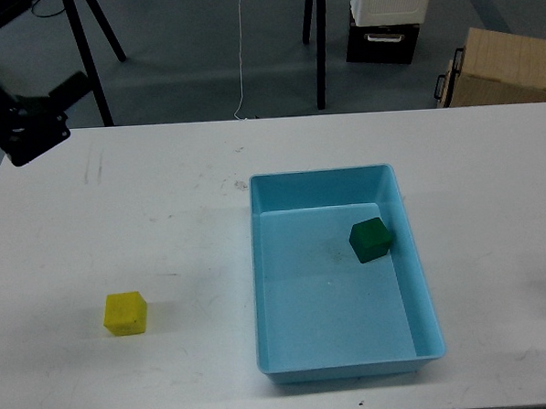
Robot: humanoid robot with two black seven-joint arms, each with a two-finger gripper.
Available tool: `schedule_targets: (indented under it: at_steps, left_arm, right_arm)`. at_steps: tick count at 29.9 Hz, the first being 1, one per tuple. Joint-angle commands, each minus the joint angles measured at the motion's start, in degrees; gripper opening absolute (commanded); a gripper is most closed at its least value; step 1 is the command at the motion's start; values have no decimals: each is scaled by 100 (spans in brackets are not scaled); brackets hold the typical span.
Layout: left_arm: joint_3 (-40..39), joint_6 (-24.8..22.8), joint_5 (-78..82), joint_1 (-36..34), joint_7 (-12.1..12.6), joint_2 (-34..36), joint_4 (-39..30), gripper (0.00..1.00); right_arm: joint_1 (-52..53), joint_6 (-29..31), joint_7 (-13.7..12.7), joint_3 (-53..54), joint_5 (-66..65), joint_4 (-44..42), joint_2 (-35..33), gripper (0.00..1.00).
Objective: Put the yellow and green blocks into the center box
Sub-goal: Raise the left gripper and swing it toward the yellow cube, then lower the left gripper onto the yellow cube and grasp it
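A yellow block (125, 313) lies on the white table (164, 219) at the front left. A green block (371, 239) lies inside the light blue box (424, 288), near its far right wall. My left arm shows as dark parts at the top left corner, and its gripper (40, 120) hangs over the table's far left edge, well away from the yellow block. Its fingers cannot be told apart. My right gripper is out of view.
Beyond the table's far edge are black stand legs (89, 58), a black and white case (387, 20) and a wooden cabinet (504, 64) on the floor. A thin white cable (241, 60) hangs at the back.
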Motion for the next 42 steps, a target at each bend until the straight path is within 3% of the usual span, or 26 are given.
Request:
schedule_targets:
  at_steps: [1,8,11,14,17,22,26,29,42]
  left_arm:
    - [1702,0,582,-1505,2,-146,82,100]
    - [4048,0,1524,-3387,2,-787,117,99]
    - [5243,0,1524,-4116,-16,-1645,379,99]
    - [6019,0,1524,-4285,-25,-2403,906,99]
    - [6406,0,1542,-4180,1,-2651,1058,99]
    - [6601,0,1638,-3803,10,-2642,1206,99]
    - [6408,0,1638,-3171,-25,-2642,1961,99]
    - [6267,0,1656,-2836,-7,-2607,2103,99]
    - [6337,0,1910,-2607,10,-2589,2279,99]
  right_arm:
    - [61,0,-2,17,2,-9,8,100]
    - [62,0,-2,52,2,-9,8,100]
    - [62,0,-2,44,2,-9,8,100]
    - [88,0,7,52,11,-17,17,100]
    - [97,0,7,105,11,-17,17,100]
    - [88,0,7,175,19,-70,34,100]
    - [97,0,7,167,28,-184,166,100]
    - [97,0,7,149,28,-184,166,100]
    - [123,0,-2,131,28,-228,166,100]
